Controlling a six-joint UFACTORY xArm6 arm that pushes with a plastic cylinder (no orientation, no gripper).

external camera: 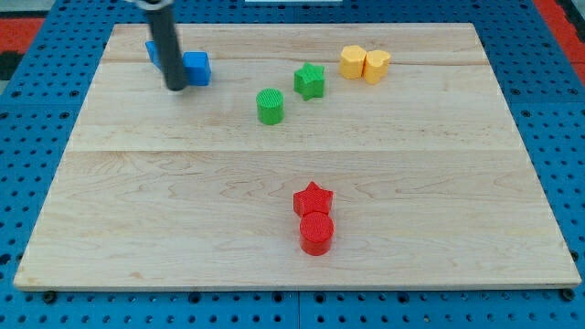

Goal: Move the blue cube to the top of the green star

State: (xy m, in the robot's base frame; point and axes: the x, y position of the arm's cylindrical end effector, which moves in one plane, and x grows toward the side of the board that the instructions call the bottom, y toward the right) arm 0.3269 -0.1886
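— What's underneath?
— A pale wood board (183,183) on blue pegboard (27,183).

— What else is there?
— A green cylinder (270,106), two yellow blocks (365,64), a red star (313,198) touching a red cylinder (316,232).

— And the cube?
— The blue cube (196,68) sits upper left, well left of the green star (310,81). The tip (176,87) touches its left side, holding nothing; another blue block (153,51) hides behind the rod
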